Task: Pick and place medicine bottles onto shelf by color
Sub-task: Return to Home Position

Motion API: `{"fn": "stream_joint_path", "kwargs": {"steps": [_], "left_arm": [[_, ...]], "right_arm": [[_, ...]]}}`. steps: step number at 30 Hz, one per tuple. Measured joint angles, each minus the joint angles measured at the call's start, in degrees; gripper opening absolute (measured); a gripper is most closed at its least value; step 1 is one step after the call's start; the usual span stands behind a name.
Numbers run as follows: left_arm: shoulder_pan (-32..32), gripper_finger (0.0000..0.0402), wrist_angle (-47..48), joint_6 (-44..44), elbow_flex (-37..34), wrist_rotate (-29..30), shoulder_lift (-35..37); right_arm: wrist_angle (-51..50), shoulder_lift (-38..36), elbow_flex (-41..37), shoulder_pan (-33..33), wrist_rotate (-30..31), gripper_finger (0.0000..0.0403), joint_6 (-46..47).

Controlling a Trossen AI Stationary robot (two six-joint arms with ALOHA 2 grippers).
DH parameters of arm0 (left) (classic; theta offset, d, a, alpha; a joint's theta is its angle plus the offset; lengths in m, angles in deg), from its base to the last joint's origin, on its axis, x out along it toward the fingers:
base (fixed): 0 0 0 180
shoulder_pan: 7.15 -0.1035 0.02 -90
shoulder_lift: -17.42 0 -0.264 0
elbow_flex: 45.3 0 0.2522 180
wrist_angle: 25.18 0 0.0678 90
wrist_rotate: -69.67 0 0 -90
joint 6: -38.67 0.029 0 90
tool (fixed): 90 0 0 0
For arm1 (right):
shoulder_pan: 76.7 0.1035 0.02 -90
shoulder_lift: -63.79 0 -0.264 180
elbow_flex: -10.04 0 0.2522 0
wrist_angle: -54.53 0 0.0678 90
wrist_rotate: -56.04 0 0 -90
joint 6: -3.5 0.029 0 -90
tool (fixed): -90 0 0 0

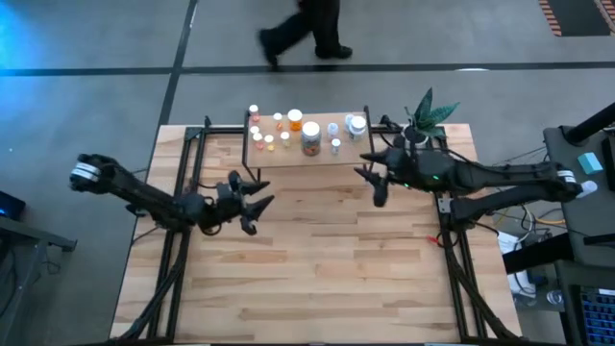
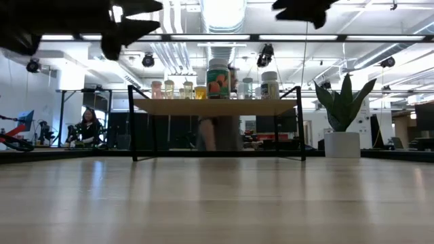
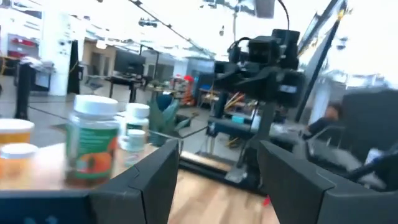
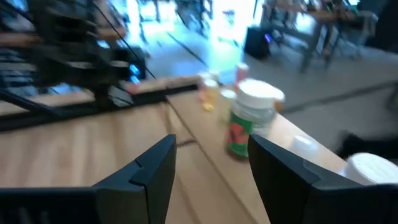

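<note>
Several medicine bottles (image 1: pixel 295 121) stand upright on the shelf (image 1: pixel 306 160) at the table's far middle: orange and yellow ones toward its left, a large white-capped bottle with an orange label (image 1: pixel 310 139) in the middle, clear and white ones (image 1: pixel 356 125) toward its right. The low view shows them in a row (image 2: pixel 217 78) on the shelf board (image 2: pixel 217 106). My left gripper (image 1: pixel 259 207) hovers open and empty, near and left of the shelf. My right gripper (image 1: pixel 367 178) hovers open and empty at the shelf's near right corner. The wrist views show open fingers (image 3: pixel 149 180) (image 4: pixel 292 180) with nothing between them.
A white pot with a green plant (image 1: pixel 423 120) stands just right of the shelf, close behind my right gripper. Black frame rails (image 1: pixel 183 183) run along both table sides. Bare plank tabletop (image 1: pixel 317 269) lies nearer than the arms. A person (image 1: pixel 303 34) walks past beyond the far edge.
</note>
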Motion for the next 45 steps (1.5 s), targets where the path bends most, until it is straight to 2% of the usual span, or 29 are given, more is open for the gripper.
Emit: {"fn": "stream_joint_path", "kwargs": {"steps": [7,14,17,21,26,29,34,37,41,45], "left_arm": [[-0.26,0.0203,23.89,3.39,0.08,-0.16,17.72],[-0.31,0.0203,33.56,3.46,-1.72,-0.37,30.29],[-0.33,0.0203,39.04,3.43,-1.96,-0.40,33.89],[-0.33,0.0203,44.04,3.47,-1.96,-0.45,37.13],[-0.33,0.0203,50.38,3.48,-1.96,-1.40,39.67],[-0.33,0.0203,55.74,3.54,-1.86,-0.37,43.00],[-0.33,0.0203,58.17,5.78,-1.58,0.12,50.12],[-0.33,0.0203,58.01,8.08,-1.61,0.32,54.45],[-0.33,0.0203,65.15,8.08,-1.96,1.51,59.25],[-0.35,0.0201,67.65,6.46,-2.66,1.53,63.26]], "right_arm": [[13.11,-9.86,-14.42,4.04,-0.24,0.0178,-0.51],[21.01,-16.62,-24.63,4.49,-1.13,0.0175,-0.96],[22.93,-18.65,-27.18,4.44,-3.87,0.0173,-1.04],[24.44,-21.26,-29.91,4.44,-8.85,0.0166,-2.38],[24.80,-24.36,-32.20,4.44,-9.56,0.0148,-4.45],[26.21,-26.24,-32.57,4.44,-9.82,0.0132,-2.13],[25.68,-29.72,-31.88,4.44,-14.60,0.0100,-3.44],[24.63,-31.98,-31.88,4.44,-14.73,0.0078,-4.00],[20.55,-34.46,-31.88,4.44,-14.73,0.0047,-5.00],[18.09,-36.18,-32.53,4.44,-16.23,0.0018,-5.95]]}}
